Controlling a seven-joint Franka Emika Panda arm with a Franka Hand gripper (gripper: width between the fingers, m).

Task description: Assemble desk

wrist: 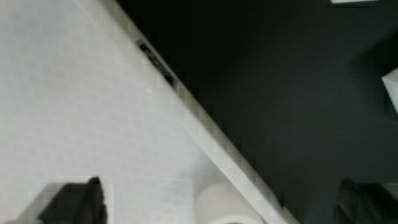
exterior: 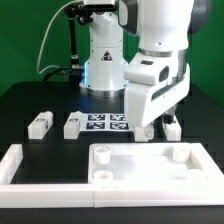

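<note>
The white rimmed tabletop panel point(exterior: 150, 162) lies at the front on the exterior view's right, with round sockets in its corners. Four white leg blocks show on the black table: one point(exterior: 40, 123) and a second point(exterior: 73, 124) on the left, two more point(exterior: 172, 127) just beside my gripper. My gripper point(exterior: 150, 127) hangs low over the panel's far edge. In the wrist view my gripper point(wrist: 217, 206) is open and empty. Its dark fingertips point(wrist: 71, 205) stand on either side of the panel's rim point(wrist: 178, 95), with a corner socket point(wrist: 228, 200) between them.
The marker board point(exterior: 105, 122) lies flat in front of the robot base point(exterior: 100, 60). The low white border wall point(exterior: 20, 165) runs along the front left. A white piece point(wrist: 390, 90) shows at the wrist view's edge on the black table.
</note>
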